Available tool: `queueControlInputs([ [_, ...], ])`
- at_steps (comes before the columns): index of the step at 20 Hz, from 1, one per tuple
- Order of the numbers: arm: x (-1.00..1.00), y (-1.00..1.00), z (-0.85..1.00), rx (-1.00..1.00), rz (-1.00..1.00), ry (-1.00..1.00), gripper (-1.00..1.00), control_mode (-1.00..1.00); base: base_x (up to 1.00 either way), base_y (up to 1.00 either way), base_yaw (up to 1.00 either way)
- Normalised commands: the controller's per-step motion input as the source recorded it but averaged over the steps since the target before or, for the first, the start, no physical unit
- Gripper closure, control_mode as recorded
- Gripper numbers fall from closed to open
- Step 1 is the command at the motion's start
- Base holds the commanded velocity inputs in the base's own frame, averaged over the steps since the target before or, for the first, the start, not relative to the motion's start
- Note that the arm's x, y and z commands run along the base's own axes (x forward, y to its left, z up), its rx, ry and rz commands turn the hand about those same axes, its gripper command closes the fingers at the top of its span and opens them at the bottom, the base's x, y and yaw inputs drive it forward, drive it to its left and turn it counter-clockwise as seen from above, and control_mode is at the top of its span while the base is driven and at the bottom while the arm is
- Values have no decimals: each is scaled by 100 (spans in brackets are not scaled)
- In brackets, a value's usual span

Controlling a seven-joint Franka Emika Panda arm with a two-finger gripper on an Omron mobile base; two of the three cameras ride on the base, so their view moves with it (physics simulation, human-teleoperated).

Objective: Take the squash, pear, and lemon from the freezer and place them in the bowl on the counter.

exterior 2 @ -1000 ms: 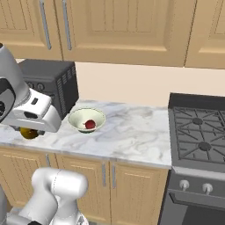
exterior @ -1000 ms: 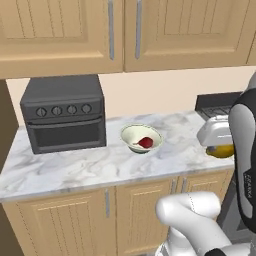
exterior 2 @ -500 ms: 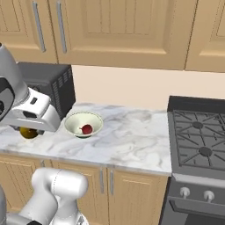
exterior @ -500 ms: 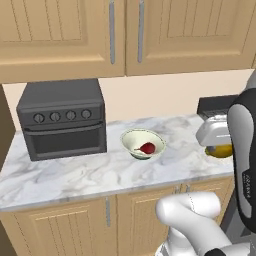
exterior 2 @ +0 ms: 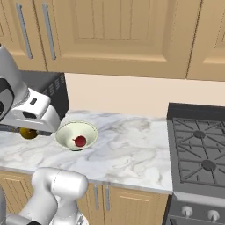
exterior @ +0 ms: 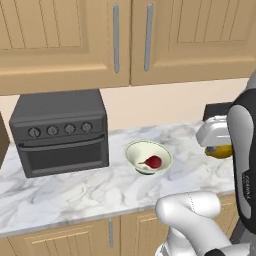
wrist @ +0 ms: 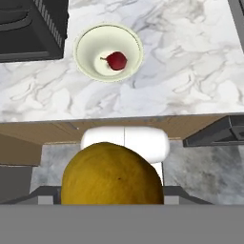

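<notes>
Yellow, rounded and dimpled, a lemon-like fruit (wrist: 112, 174) is seen pinched in the hand (wrist: 112, 190), which is closed around it; the same yellow fruit shows under the white hand housing in the left base view (exterior: 220, 151) and in the right base view (exterior 2: 28, 133). The small round pale cream-white bowl (wrist: 86, 40) stands on the white marble-look bench with grey veins (wrist: 190, 71), just beside the dark grey toaster oven with knobs (exterior: 60, 132). A small red, stemmed fruit (wrist: 116, 60) already lies inside the bowl.

The step in hand is judged to be the carrying of the yellow fruit to the bowl. In the hand view the fruit is held off the bench's front edge, apart from the bowl and not yet over it.

For the next move, the hand would need to be brought forward over the bench until the fruit hangs above the bowl's opening, then lowered and spread, so that the fruit is set beside the red one and not dropped on the rim.
</notes>
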Motion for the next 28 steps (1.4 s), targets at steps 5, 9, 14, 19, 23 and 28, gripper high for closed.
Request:
queueControlInputs([
  [5, 0, 0, 0, 0, 0, 0, 100, 100, 41, 6, 0],
  [9, 6, 1, -27, 0, 0, 8, 100, -100, 15, 2, 0],
  [14, 2, 0, -70, 0, 0, 17, 100, -100, 0, 0, 0],
  [19, 1, 0, -60, 0, 0, 20, 100, -100, 0, 0, 0],
  [23, 15, 0, -43, 0, 0, 15, 100, -100, 0, 0, 0],
  [28, 45, 0, -23, 0, 0, 3, 100, -100, 0, 0, 0],
])
